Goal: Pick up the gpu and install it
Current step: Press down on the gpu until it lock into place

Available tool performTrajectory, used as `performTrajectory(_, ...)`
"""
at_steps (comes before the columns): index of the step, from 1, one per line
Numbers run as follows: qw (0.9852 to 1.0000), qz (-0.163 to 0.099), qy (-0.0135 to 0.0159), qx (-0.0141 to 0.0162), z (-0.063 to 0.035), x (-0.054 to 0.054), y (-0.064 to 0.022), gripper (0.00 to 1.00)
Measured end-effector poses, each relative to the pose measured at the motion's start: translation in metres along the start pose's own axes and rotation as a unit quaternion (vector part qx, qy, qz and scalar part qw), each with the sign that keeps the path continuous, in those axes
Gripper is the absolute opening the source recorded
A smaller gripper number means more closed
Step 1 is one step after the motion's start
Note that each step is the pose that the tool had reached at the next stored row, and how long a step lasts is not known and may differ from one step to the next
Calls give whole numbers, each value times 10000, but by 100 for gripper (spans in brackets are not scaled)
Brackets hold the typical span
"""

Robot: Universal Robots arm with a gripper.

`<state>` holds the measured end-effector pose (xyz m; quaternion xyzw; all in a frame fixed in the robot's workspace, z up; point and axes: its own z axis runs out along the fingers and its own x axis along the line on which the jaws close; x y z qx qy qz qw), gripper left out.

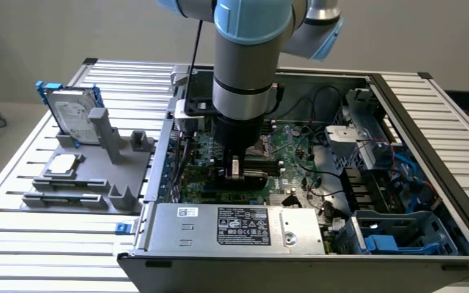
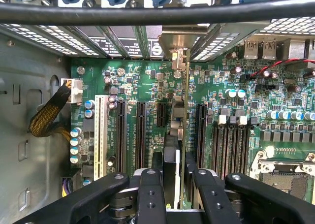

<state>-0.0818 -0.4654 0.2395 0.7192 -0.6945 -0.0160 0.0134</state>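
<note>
The gpu (image 2: 178, 115) stands edge-on above the green motherboard (image 2: 138, 81), inside the open computer case (image 1: 430, 122). Its silver end bracket reaches the case's rear slot openings. My gripper (image 2: 173, 167) is shut on the card, with a black finger (image 2: 157, 165) pressed against each face. The card's lower edge runs along the board between the long black expansion slots (image 2: 141, 130); whether it is seated in one is hidden. In the exterior view the arm reaches straight down into the case, and the gripper (image 1: 236, 168) holds the dark card (image 1: 247, 177) just over the board.
A grey fixture (image 1: 80, 183) on the exterior view's left carries a hard drive in a blue frame (image 1: 71, 113) and a square processor chip (image 1: 63, 162). The power supply (image 1: 234, 226), a blue drive cage (image 1: 397, 235), loose cables and the processor socket (image 2: 288, 177) crowd the case.
</note>
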Motion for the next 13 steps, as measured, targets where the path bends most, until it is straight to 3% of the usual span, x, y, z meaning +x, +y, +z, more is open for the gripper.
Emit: performTrajectory(13,10000,0,0,0,0,0,0,27)
